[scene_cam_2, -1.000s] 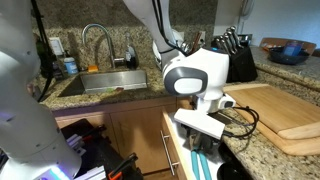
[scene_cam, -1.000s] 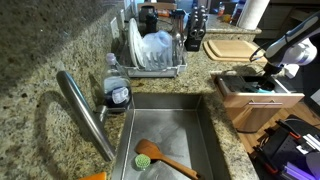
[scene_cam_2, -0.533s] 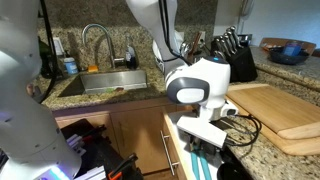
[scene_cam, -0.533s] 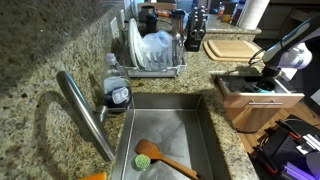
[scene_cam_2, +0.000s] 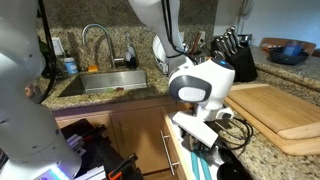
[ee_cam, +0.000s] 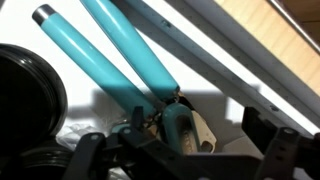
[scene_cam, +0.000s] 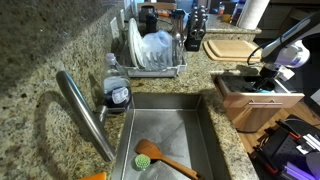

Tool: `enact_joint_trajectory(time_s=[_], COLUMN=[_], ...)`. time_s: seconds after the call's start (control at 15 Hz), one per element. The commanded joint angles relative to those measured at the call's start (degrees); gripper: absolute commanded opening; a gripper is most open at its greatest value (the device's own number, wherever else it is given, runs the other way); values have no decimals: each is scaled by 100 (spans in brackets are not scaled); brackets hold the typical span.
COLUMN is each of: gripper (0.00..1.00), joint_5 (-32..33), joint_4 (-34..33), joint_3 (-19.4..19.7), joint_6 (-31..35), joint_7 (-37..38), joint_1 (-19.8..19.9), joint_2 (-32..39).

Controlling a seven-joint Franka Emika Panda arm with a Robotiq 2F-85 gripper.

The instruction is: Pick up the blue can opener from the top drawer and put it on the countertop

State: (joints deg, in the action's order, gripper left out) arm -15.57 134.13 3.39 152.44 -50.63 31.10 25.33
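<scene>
The blue can opener (ee_cam: 128, 58) lies in the top drawer (ee_cam: 230, 75), its two teal handles pointing to the upper left and its metal head at the lower middle. My gripper (ee_cam: 190, 140) is down inside the drawer, open, with a dark finger (ee_cam: 88, 152) on the left of the head and the other finger on the right. I see no grip on it. In both exterior views the gripper (scene_cam: 265, 80) (scene_cam_2: 207, 140) hangs in the pulled-out drawer (scene_cam: 258, 98) (scene_cam_2: 180, 150). A teal strip of the can opener (scene_cam_2: 199, 166) shows below it. The granite countertop (scene_cam: 60, 60) (scene_cam_2: 262, 155) surrounds it.
A wooden cutting board (scene_cam: 232, 47) (scene_cam_2: 285, 110) lies on the counter beside the drawer. A round black object (ee_cam: 25, 95) sits in the drawer left of the handles. The steel sink (scene_cam: 170, 135), tap (scene_cam: 85, 110), dish rack (scene_cam: 150, 50) and knife block (scene_cam_2: 238, 55) stand further off.
The wrist has shifted a little and the gripper has sunk lower into the drawer over the can opener. The can opener has not moved.
</scene>
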Motion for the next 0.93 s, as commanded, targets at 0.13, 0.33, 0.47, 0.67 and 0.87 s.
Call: enact_joint_trajectory(time_s=[0.13, 0.33, 0.47, 0.67, 0.87], gripper=[100, 100, 100, 100, 100], joint_5=[106, 171, 170, 166, 242], joint_4=[74, 26, 23, -57, -165], joint_3=[-76, -85, -85, -72, 0], joint_6=[962, 792, 784, 752, 886], joint_7=[-352, -103, -100, -142, -171], joint_1=[21, 47, 46, 109, 139], joint_2=[162, 131, 135, 188, 321])
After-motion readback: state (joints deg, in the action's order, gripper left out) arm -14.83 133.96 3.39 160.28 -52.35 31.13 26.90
